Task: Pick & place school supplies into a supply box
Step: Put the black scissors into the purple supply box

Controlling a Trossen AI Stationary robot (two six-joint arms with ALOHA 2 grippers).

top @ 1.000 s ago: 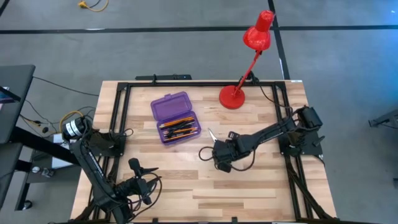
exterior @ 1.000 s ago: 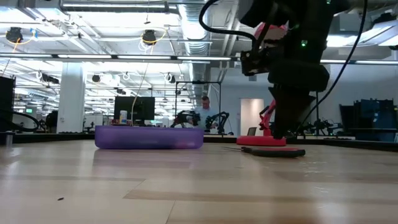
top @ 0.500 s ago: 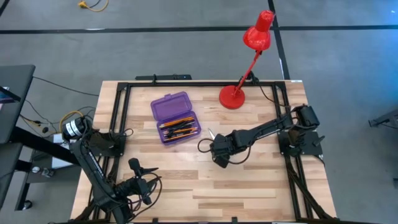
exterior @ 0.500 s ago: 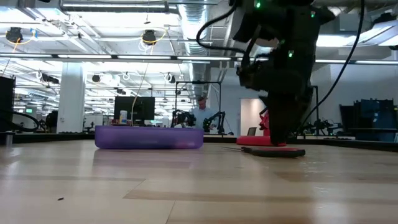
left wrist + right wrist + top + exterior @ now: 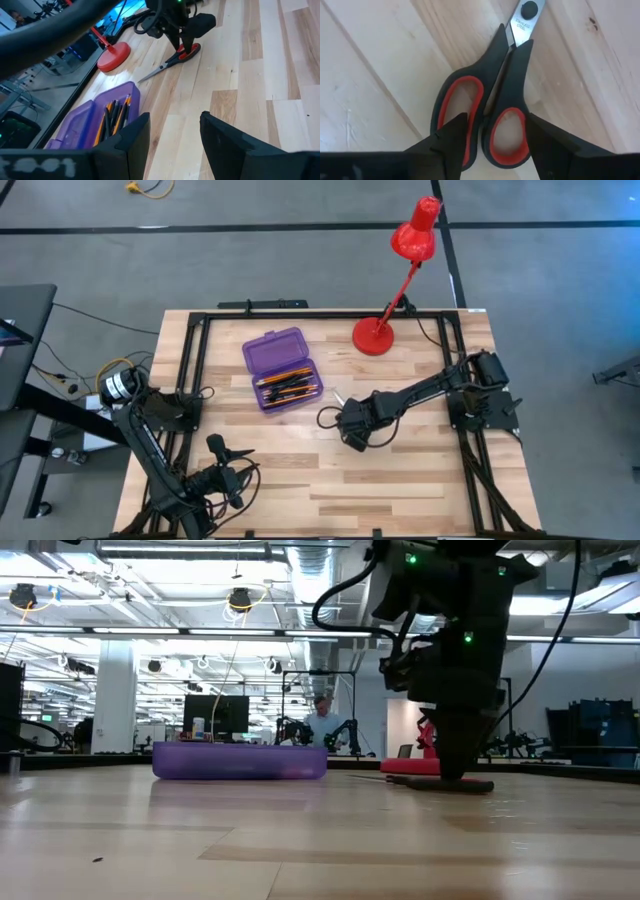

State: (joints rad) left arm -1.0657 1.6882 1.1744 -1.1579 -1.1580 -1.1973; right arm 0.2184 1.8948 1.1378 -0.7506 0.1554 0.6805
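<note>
The red-handled scissors lie flat and closed on the wooden table, right of the supply box; in the high view only their blade tip shows. My right gripper points down over their handle loops, open, one finger over one loop and one at the other's outer edge. The purple supply box lies open at the far left, with orange pencils and black pens in its tray. My left gripper waits open at the near left corner, looking across the table. My right gripper comes at the scissors' handle loops from above, pointing down, with its open fingers standing one over one loop and one at the other loop's outer edge. The low view shows the fingertips down at the scissors; whether they touch them I cannot tell.
A red desk lamp stands with its base at the far side, just beyond the scissors, its head reaching past the table's far edge. A black frame rail runs around the table. Bare wood lies toward the near edge.
My right gripper has come down toward the scissors, shifting slightly toward the table's left and rolling a little about its own axis. The scissors and the box have stayed put.
</note>
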